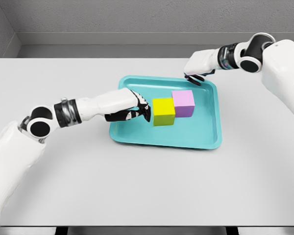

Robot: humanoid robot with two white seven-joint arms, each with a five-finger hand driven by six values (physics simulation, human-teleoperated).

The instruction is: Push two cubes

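Two cubes (173,108) touched mid-tray (206,142); our left hand (132,111), fingers clenched, empty, against yellow cube (163,111); right hand's (198,73) fingers: couldn't tell. Risk: off-centre shove rotating pink cube (183,103) aside.

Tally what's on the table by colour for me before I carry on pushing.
Yellow cube: 1
Pink cube: 1
Teal tray: 1
Total: 3, both cubes sitting in the tray.

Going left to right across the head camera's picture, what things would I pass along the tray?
left hand → yellow cube → pink cube → the teal tray's right rim. The right hand hovers at its far edge.
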